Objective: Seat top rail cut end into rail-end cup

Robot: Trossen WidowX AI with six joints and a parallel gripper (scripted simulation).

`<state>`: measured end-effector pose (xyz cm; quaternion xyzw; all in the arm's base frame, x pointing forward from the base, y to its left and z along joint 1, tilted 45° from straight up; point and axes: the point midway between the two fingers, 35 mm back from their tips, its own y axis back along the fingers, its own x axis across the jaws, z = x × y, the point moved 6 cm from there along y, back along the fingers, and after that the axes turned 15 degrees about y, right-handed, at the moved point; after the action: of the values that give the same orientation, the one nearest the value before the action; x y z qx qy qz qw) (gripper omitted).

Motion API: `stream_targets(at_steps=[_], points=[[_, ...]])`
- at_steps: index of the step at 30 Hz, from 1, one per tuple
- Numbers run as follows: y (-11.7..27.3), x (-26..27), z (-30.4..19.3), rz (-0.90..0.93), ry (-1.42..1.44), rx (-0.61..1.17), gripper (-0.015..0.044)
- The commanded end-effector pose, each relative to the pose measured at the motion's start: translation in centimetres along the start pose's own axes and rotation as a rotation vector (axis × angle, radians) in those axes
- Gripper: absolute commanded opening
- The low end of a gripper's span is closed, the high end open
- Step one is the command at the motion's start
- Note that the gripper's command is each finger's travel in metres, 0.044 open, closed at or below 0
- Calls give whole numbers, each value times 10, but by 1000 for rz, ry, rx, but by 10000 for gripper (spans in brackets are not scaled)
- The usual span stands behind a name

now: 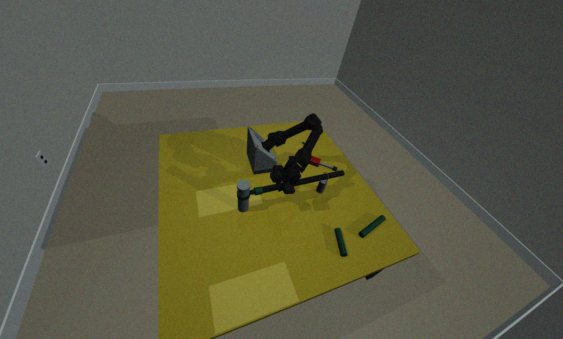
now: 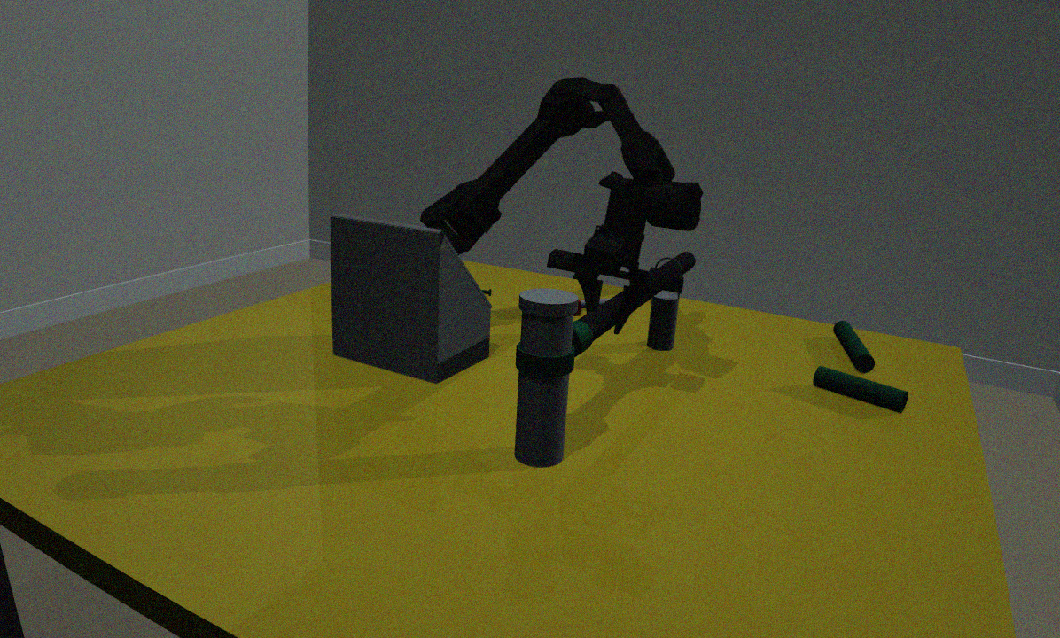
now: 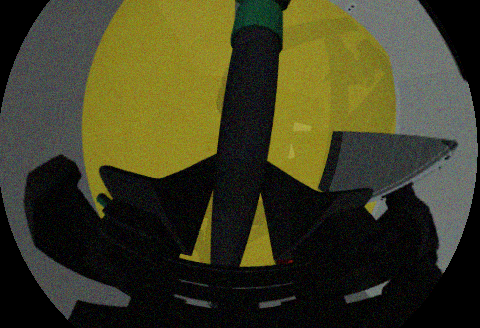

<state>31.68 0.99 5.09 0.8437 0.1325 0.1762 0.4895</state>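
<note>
Dark, matte and round in section, the top rail (image 2: pixel 633 295) spans from the small post's loop cap (image 2: pixel 664 266) to the big post (image 2: pixel 543 380). Its cut end looks already entered into the green rail-end cup (image 3: pixel 259 18), which hangs on the green brace band (image 2: pixel 544 363) just below the flat grey post cap (image 2: pixel 548 300). Whether it is fully home cannot be told. The gripper (image 3: pixel 236 228) is clamped around the rail at mid-length, so release and withdrawal remain. Two smooth green cylinders (image 2: pixel 859 387) lie close together on the yellow table (image 2: pixel 359 516), well away from a grey wedge-shaped block (image 2: pixel 394 297).
</note>
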Motion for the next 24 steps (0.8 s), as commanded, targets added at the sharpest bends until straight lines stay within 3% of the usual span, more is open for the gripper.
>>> stream_targets(at_steps=[1, 24], points=[[2, -2, 6, 3, -4, -16, 0], [-2, -2, 8, -1, 0, -2, 0]])
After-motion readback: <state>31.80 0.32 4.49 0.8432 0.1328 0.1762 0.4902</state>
